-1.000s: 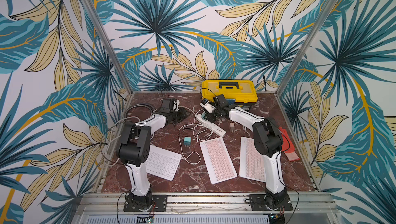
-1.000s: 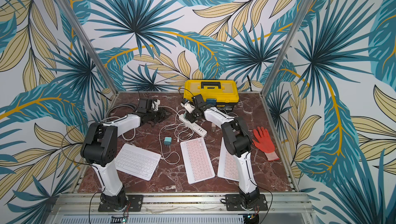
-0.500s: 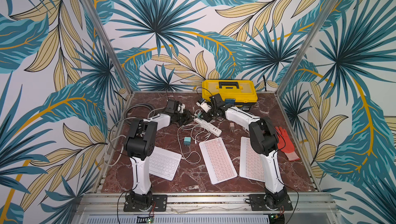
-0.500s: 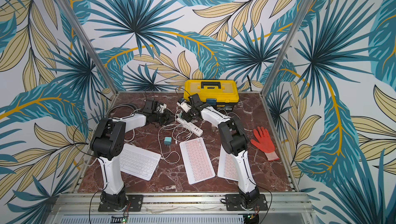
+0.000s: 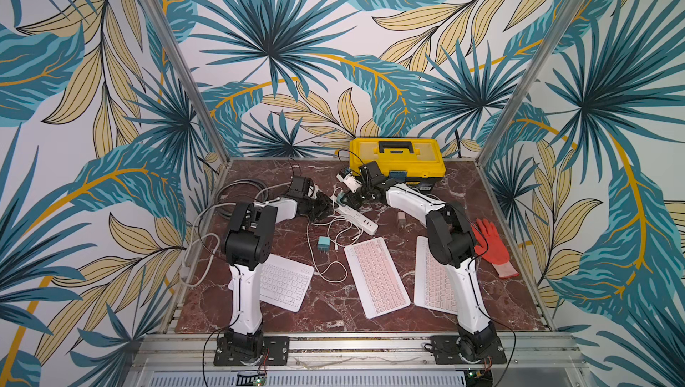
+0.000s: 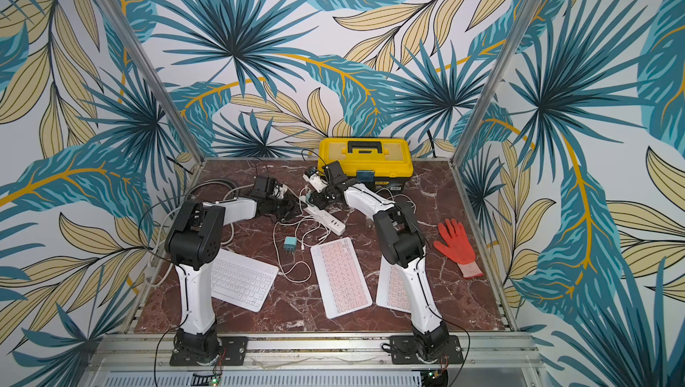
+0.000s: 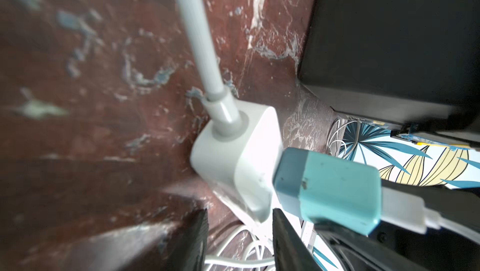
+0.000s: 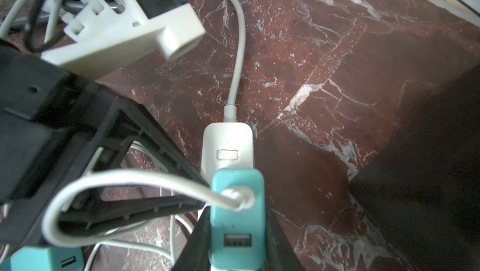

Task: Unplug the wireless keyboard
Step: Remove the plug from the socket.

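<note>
Right fingers astride teal charger, marble tabletop, leafy walls.

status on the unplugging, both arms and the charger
Right end effector shut on teal charger, seated in power strip. Left end effector straddles power strip's end, grip unclear. White cables tangled beside it.
</note>
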You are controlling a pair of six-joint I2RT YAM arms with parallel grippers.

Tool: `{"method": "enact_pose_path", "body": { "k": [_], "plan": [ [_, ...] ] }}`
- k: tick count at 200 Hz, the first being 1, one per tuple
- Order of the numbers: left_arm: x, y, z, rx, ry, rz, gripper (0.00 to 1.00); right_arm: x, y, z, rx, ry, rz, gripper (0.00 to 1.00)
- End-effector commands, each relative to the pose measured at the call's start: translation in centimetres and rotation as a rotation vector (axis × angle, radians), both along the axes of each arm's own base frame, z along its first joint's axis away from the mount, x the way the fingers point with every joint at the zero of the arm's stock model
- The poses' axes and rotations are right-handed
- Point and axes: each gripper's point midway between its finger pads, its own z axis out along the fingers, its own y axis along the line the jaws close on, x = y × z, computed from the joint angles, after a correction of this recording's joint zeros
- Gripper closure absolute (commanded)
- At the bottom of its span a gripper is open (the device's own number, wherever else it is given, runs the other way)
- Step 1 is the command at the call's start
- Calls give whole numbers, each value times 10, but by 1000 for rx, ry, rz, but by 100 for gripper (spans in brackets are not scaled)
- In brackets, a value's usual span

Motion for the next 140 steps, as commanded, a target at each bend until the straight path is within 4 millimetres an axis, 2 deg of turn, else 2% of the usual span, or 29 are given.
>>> {"method": "enact_pose_path", "body": {
  "k": [1,48,104,140],
  "plan": [
    [-2,0,-18,20,36,13,57,-3,18,7,28,-7,31,78],
    [-15,12,-49,63,122,66,63,-11,31,0,-46,-36,75,78],
    [-45,31,-85,121,241,138,79,-21,41,-3,-98,-87,129,78],
    [-56,37,-95,161,279,137,81,-9,41,7,-9,-19,36,78]
  ]
}}
